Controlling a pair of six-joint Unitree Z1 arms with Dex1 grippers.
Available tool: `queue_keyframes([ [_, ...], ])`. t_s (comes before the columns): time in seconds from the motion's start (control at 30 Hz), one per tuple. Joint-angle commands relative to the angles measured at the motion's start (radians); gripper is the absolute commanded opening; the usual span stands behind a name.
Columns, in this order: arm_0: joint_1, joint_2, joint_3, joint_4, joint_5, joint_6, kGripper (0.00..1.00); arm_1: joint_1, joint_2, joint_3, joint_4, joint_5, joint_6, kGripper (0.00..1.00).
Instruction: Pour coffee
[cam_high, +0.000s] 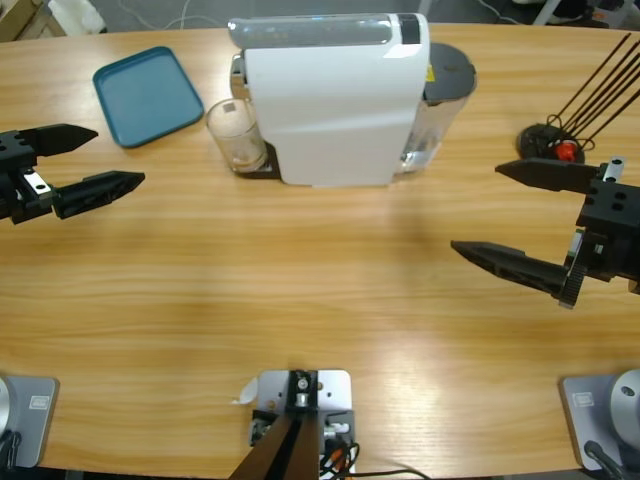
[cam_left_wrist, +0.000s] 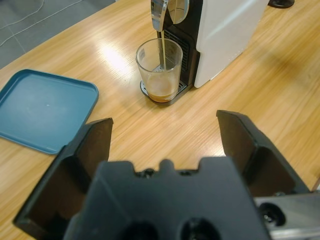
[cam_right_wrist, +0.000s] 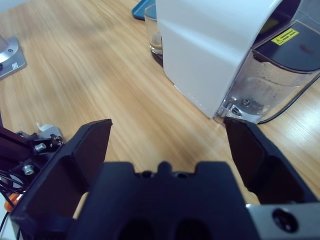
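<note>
A white coffee machine (cam_high: 330, 95) stands at the back middle of the table. A clear glass (cam_left_wrist: 160, 69) sits on its drip tray under the spout (cam_left_wrist: 159, 12). A thin tan stream runs from the spout into the glass, and a shallow layer of coffee (cam_left_wrist: 161, 93) lies at its bottom. My left gripper (cam_high: 108, 158) hovers open at the table's left, pointed at the glass (cam_high: 235, 135) and well short of it. My right gripper (cam_high: 485, 212) hovers open at the right, apart from the machine (cam_right_wrist: 210, 45). Neither holds anything.
A teal tray (cam_high: 148, 93) lies at the back left, beside the glass. The machine's clear water tank (cam_right_wrist: 272, 75) sits at its rear. A black stand with thin rods (cam_high: 555, 140) is at the far right edge.
</note>
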Motion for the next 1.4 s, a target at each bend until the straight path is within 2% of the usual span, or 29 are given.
queue_keyframes([
  [0.03,-0.014,0.035,0.033,-0.015,-0.017,0.010,0.895,0.013,0.016,0.033,-0.013,0.016,0.008,1.000],
  [0.77,-0.014,0.082,0.033,-0.028,-0.015,0.021,0.896,0.013,0.019,0.032,-0.013,0.019,0.008,1.000],
  [0.97,-0.014,0.099,0.033,-0.044,-0.014,0.043,0.965,0.013,0.015,0.032,-0.014,0.019,0.008,1.000],
  [1.13,-0.014,0.103,0.033,-0.065,-0.014,0.070,0.977,0.013,0.006,0.034,-0.014,0.019,0.008,1.000],
  [1.4,-0.014,0.260,0.029,-0.196,-0.014,0.064,0.977,0.013,0.007,0.036,-0.014,0.019,0.012,1.000],
])
